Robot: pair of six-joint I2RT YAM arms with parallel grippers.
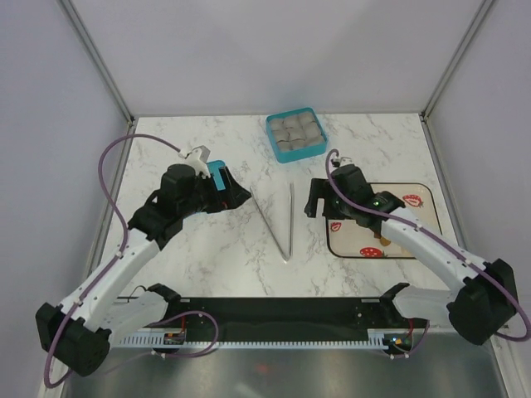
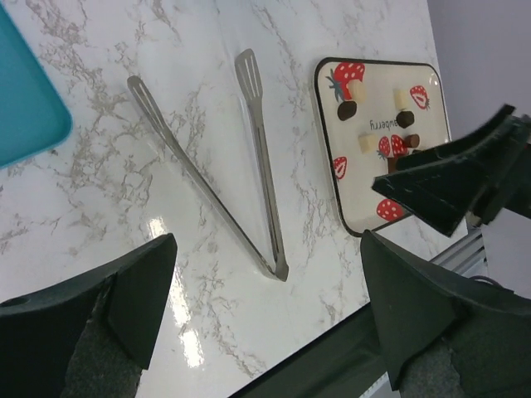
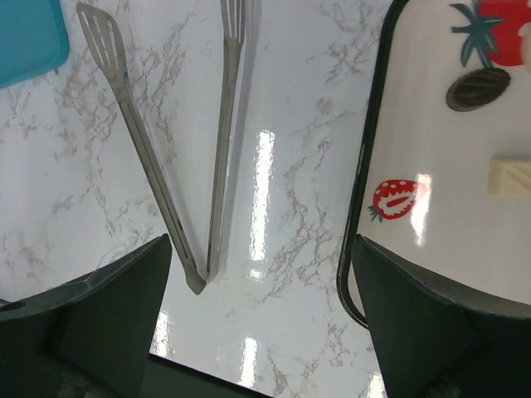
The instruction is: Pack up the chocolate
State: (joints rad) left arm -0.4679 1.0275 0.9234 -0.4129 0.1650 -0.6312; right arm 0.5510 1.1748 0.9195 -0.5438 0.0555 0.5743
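OK, both sets of jaws are wide open with nothing held. Left gripper [image 2: 267,249] hangs at 9 o'clock of the tongs [image 1: 289,215]. Right gripper [image 3: 259,245] hangs at 3 o'clock of them, over the tray's [image 2: 369,186] 9 o'clock edge. Tongs lie flat mid-table [image 1: 207,257] in a V, hinge toward 6, tips toward 12, neither gripper touching them. Chocolate [image 2: 347,109] sits loose on the tray, around 3–4 o'clock on the table: dark, tan and whitish bits spread among the strawberry prints [image 3: 395,199]. Box [image 1: 296,135] is at 12 o'clock, well apart from the tray. Can't tell what's in its cells.
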